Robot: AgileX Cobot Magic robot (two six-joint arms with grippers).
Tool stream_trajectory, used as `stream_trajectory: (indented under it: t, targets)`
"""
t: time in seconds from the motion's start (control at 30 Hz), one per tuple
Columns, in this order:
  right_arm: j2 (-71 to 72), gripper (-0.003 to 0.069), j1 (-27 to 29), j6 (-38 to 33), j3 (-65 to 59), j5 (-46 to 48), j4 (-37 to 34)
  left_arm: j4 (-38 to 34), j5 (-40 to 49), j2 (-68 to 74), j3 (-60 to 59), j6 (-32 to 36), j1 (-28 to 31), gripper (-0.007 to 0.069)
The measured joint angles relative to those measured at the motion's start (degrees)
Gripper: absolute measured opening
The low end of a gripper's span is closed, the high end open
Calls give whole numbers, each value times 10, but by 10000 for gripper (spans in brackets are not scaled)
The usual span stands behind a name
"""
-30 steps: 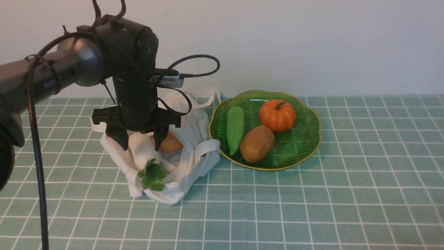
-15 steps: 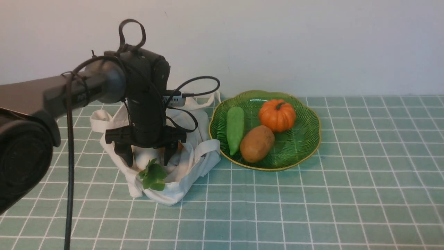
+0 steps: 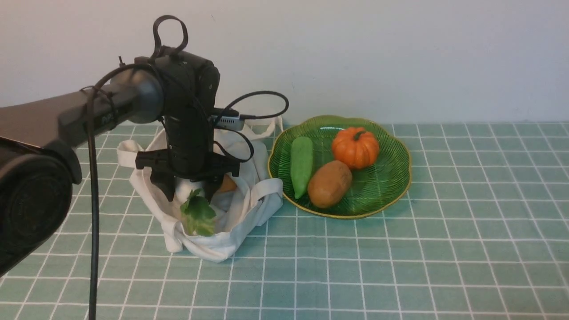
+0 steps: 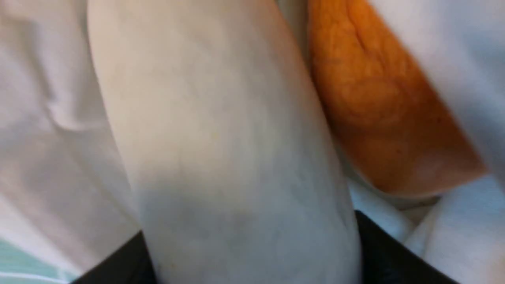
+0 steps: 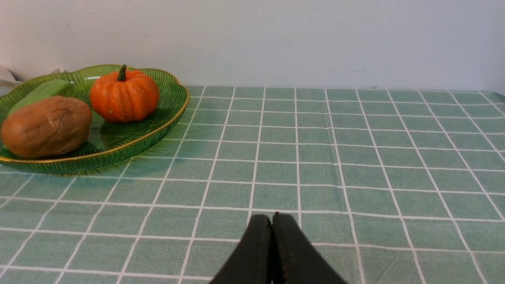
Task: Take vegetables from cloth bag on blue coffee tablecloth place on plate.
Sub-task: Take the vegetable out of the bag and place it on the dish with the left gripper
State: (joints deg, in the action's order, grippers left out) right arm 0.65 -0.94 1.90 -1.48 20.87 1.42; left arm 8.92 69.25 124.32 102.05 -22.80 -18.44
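Left gripper (image 3: 190, 193) is down inside the bag (image 3: 249, 204), clamped around the white radish (image 4: 221, 150) with its leaves poking out front, while the right gripper (image 5: 272, 227) sits pinched shut, empty, over the tablecloth (image 5: 355, 157).

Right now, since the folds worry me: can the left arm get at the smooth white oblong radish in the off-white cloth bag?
Probably yes: the left gripper sits inside the open cloth bag, its dark fingers clamping the white radish, no fabric between.
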Motion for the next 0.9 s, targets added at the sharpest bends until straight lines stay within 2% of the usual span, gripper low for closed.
stream_trajectory:
  t: [0.2, 0.37, 0.57, 0.73, 0.9]
  targets:
    - [0, -17, 0, 0, 0, 0, 0, 5, 0, -69, -19, 67, 0, 449]
    - [0, -17, 0, 0, 0, 0, 0, -74, 0, -153, -106, 137, 0, 449]
    - [0, -17, 0, 0, 0, 0, 0, -161, 15, -249, -200, 174, 0, 449]
    - [0, -17, 0, 0, 0, 0, 0, -258, 15, -248, -160, 247, -6, 449]
    - [0, -17, 0, 0, 0, 0, 0, -280, 9, -175, -51, 301, -38, 449]
